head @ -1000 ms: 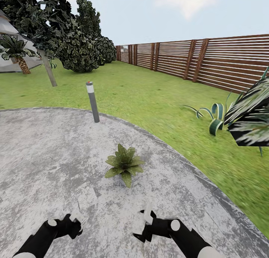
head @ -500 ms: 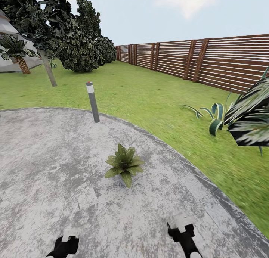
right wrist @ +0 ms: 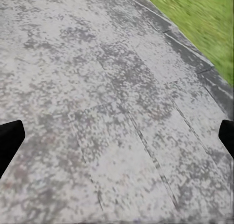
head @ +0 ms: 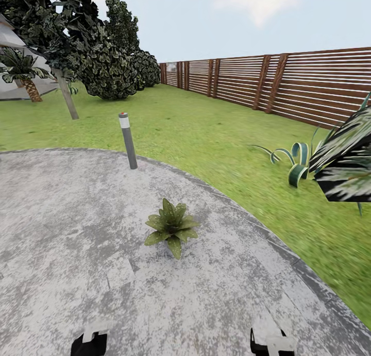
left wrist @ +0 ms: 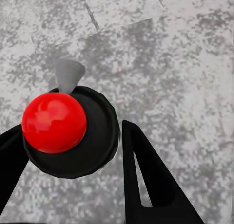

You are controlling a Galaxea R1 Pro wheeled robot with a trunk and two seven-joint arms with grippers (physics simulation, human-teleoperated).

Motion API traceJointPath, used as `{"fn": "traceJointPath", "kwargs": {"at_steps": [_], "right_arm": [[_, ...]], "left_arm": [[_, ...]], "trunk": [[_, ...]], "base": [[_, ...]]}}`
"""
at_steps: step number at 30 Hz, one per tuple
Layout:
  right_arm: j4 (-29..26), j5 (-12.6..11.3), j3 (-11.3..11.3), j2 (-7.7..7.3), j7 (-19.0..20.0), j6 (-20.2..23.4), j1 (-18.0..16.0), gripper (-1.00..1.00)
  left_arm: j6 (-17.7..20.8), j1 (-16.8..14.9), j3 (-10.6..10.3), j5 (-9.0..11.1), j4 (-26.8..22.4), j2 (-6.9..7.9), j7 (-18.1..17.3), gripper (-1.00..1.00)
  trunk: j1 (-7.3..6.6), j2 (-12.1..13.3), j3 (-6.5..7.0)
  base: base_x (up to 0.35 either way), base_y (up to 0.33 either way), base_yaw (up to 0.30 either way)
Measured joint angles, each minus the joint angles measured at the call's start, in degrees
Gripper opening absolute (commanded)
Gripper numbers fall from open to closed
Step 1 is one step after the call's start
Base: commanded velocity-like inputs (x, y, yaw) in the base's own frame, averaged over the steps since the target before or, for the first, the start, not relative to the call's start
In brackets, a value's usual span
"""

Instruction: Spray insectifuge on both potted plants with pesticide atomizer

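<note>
Potted plant (head: 171, 227) on paving (head: 62, 217); right pincer (right wrist: 117, 136) apart; left pincer (left wrist: 73, 156) unclear.

potted plant (head: 171, 227) on paved circle (head: 62, 217), bollard light (head: 128, 140) behind

At twelve o'clock I have a potted plant (head: 171, 225) with speckled green leaves on mottled grey paving (head: 62, 217); a grey bollard (head: 128, 140) at eleven wears a white band and red cap. At two, green lawn (head: 206, 134) runs to a brown slatted fence (head: 288, 85); my left wrist view shows a glossy red ball (left wrist: 54, 122) on a black disc (left wrist: 92, 136).
</note>
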Motion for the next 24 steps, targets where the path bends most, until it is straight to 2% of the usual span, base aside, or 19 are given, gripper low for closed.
{"fn": "traceJointPath", "kwargs": {"at_steps": [18, 24], "right_arm": [[0.2, -0.5, 0.1, -0.11, 0.0, 0.0, 0.0, 1.00], [0.2, -0.5, 0.1, -0.11, 0.1, 0.1, 0.0, 1.00]], "left_arm": [[0.0, 0.3, -0.5, 0.0, 0.1, -0.08, -0.7, -1.00], [0.0, 0.4, -0.3, 0.3, 0.1, -0.08, -0.6, -1.00]], "trunk": [[0.00, 0.0, 0.55], [0.01, 0.0, 0.91]], "base": [[0.000, 0.000, 0.247], [-0.046, 0.203, 0.218]]}}
